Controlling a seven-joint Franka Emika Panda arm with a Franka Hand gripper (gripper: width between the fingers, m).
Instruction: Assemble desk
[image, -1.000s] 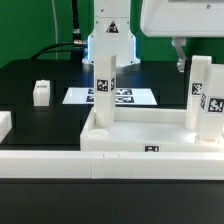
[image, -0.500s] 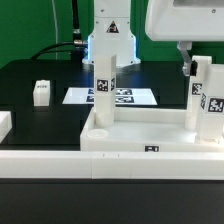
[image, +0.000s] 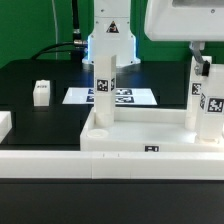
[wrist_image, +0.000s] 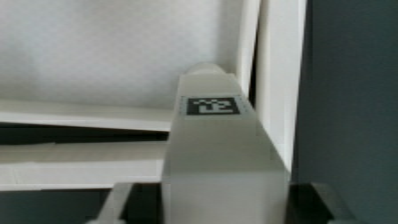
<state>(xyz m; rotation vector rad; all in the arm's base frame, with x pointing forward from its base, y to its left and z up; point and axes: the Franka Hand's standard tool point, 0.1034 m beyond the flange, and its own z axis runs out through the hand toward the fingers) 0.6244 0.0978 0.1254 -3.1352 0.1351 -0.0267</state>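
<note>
Step in hand: seating white square-section block leg (image: 205, 100), upright in 3 o'clock corner socket of wide white tray-like desk slab (image: 140, 128) on black tabletop (image: 30, 70). Arm vertical, gripper (image: 201, 62) down over leg top, straddling it; clamped on it. Next probably needs twisting home. Centre leg (image: 105, 85) upright at 12, spare leg (image: 41, 92) loose at 9.

The exterior camera sat low and close, facing across the desk slab (image: 140, 135) toward the arm's base (image: 108, 40), while the wrist camera looked steeply down from very near along the leg (image: 205, 100) on the exterior view's right, so both views shared that leg and the slab beneath it.
</note>
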